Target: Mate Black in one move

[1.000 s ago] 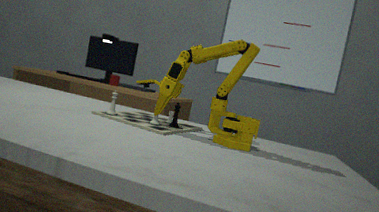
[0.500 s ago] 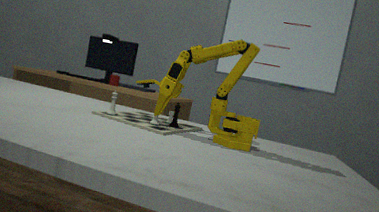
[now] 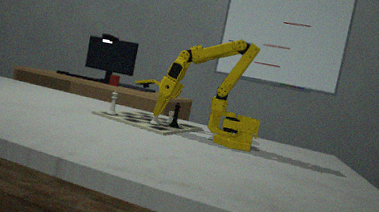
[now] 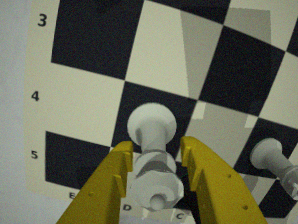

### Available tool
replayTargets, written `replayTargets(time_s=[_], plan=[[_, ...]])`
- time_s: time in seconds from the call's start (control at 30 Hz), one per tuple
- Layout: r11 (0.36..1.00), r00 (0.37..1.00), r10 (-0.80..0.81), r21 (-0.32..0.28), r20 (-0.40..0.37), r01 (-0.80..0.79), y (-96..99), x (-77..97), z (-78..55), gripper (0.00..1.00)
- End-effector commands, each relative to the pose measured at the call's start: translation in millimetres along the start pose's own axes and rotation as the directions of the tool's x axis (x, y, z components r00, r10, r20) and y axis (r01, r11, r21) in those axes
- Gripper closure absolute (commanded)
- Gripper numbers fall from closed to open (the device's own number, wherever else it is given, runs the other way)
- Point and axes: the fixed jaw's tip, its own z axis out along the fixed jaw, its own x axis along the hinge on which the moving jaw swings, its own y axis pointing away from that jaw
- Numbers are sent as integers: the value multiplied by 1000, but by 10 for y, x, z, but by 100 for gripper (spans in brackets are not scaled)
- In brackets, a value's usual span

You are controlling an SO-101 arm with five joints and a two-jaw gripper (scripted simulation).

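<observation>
While my gripper point(image 4: 154, 163) stands only slightly parted around the white piece point(image 4: 153, 163), I cannot tell that it grips it; the piece stands upright near the chessboard's point(image 4: 93, 30) row-5 edge. Another white piece point(image 4: 272, 157) stands just beside. Beyond, a black piece point(image 3: 176, 115) and a tall white piece point(image 3: 113, 103) stand on the board on the worktop point(image 3: 182, 167).
</observation>
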Motion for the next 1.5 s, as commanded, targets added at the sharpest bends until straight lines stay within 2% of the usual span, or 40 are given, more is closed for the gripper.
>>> replayTargets(time_s=[0.0, 0.33, 0.67, 1.17, 1.23, 1.47], plan=[[1000, 1000, 2, -5, -11, -2, 30, 21, -2, 88], [1000, 1000, 2, -6, -11, -2, 31, 17, -12, 88], [1000, 1000, 2, -6, -11, -2, 30, -9, -105, 88], [1000, 1000, 2, -6, -11, -2, 29, -112, -468, 88], [1000, 1000, 2, -6, -11, -2, 29, -112, -468, 88], [1000, 1000, 2, -6, -11, -2, 29, -151, -607, 88]])
